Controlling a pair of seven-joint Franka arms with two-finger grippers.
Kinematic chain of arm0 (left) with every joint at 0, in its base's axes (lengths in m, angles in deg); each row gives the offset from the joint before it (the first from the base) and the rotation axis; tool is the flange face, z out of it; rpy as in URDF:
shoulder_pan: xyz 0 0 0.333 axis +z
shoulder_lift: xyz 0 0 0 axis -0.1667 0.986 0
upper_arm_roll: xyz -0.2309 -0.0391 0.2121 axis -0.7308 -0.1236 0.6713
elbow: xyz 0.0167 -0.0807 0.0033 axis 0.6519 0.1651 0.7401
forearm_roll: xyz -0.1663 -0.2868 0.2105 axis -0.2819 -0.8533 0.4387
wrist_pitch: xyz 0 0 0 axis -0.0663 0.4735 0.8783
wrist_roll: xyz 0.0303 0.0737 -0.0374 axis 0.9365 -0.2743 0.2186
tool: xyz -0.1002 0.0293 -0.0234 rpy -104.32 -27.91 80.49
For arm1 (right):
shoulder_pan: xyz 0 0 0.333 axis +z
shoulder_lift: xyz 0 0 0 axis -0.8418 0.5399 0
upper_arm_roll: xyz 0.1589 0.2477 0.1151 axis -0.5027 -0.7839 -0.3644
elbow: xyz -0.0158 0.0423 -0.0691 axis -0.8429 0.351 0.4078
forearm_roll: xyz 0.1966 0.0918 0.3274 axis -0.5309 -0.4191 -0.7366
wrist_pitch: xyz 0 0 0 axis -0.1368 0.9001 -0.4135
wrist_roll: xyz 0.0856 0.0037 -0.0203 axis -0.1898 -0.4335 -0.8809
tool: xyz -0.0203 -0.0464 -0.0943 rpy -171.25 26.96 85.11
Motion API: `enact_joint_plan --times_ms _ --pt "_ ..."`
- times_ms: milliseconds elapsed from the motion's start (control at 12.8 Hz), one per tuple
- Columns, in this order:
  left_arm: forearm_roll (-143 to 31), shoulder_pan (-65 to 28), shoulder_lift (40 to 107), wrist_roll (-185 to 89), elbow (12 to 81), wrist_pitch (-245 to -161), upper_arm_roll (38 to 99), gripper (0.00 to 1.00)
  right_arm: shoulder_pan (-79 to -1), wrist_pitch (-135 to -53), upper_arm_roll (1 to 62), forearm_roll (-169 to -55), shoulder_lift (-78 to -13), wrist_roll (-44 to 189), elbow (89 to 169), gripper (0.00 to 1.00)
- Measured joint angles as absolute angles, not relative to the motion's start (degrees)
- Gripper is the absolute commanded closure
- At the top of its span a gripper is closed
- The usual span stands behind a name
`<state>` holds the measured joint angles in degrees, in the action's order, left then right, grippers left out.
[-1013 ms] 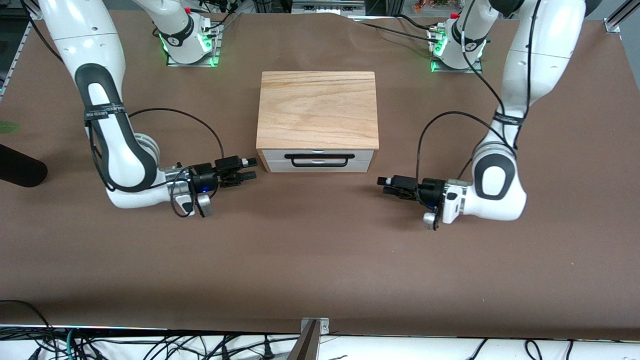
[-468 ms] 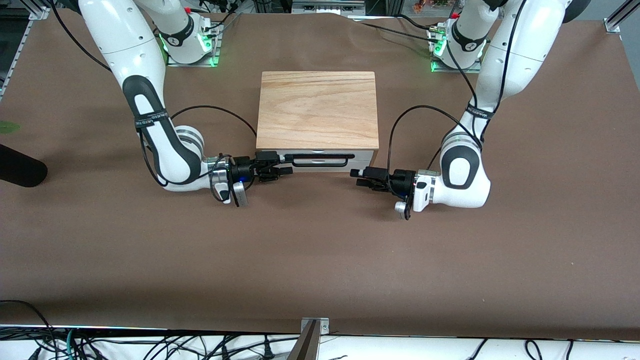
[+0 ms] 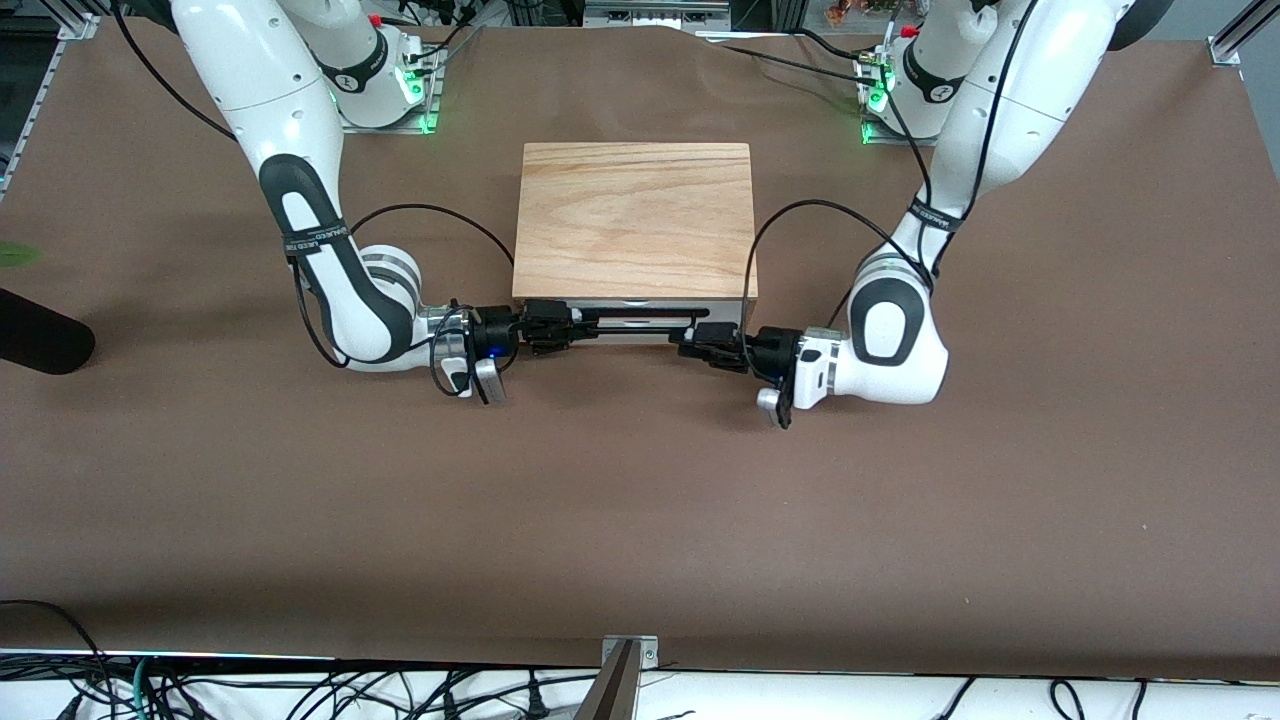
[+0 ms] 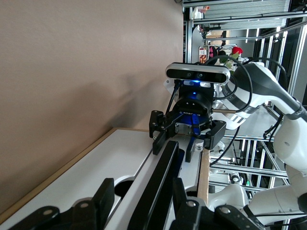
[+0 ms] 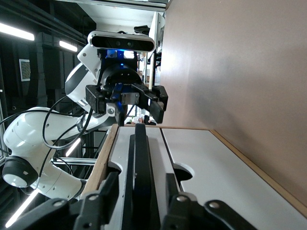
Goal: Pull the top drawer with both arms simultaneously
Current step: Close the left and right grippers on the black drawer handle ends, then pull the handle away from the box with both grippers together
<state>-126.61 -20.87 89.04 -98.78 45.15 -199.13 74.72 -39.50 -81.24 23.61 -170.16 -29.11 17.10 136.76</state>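
Note:
The top drawer (image 3: 722, 309) sits shut in the wooden cabinet (image 3: 634, 215), its white front toward the front camera, with a thin black bar handle (image 3: 635, 320). My right gripper (image 3: 580, 323) is open at the handle's end toward the right arm, one finger on each side of the bar (image 5: 141, 158); it also shows in its own wrist view (image 5: 139, 187). My left gripper (image 3: 688, 340) is open at the handle's other end, its fingers likewise on either side of the bar (image 4: 163, 167), as the left wrist view (image 4: 141, 191) shows. The two grippers face each other along the handle.
A second white front panel (image 4: 115, 158) with its own notch lies below the top drawer's narrow strip (image 4: 192, 167). The cabinet stands mid-table on the brown table cover (image 3: 640, 500). A black object (image 3: 40, 340) lies at the table's edge toward the right arm's end.
Both arms have swung inward from the cabinet's two sides. Each gripper has moved from beside the cabinet to the handle and now has a finger on either side of it.

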Motion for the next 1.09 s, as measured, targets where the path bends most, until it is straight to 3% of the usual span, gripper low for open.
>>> enact_joint_plan --times_ms 156,390,701,779,857,1091 --pt "-126.61 -20.92 89.05 -98.86 45.99 -200.72 73.44 0.51 -39.49 -81.24 23.67 -170.2 -29.11 17.09 136.76 0.88" --pt "-126.61 -20.79 89.05 -100.03 46.45 -200.9 73.41 0.5 -39.49 -81.19 23.71 -170.21 -29.1 17.06 136.78 0.99" --pt "-126.61 -19.49 88.86 -100.71 46.45 -198.89 73.44 0.48 -39.49 -81.19 23.72 -170.21 -29.11 17.01 136.78 1.0" --pt "-126.61 -18.95 88.75 -100.9 46.45 -197.73 73.44 0.51 -39.49 -81.19 23.72 -170.21 -29.11 16.99 136.78 1.0" --pt "-126.61 -18.5 88.64 -101.17 46.46 -196.96 73.45 0.61 -39.49 -81.19 23.72 -170.21 -29.11 16.97 136.78 1.0" --pt "-126.61 -18.23 88.62 -105.0 47.1 -196.41 73.46 0.65 -39.49 -81.19 23.72 -170.21 -29.11 16.95 136.77 1.0"
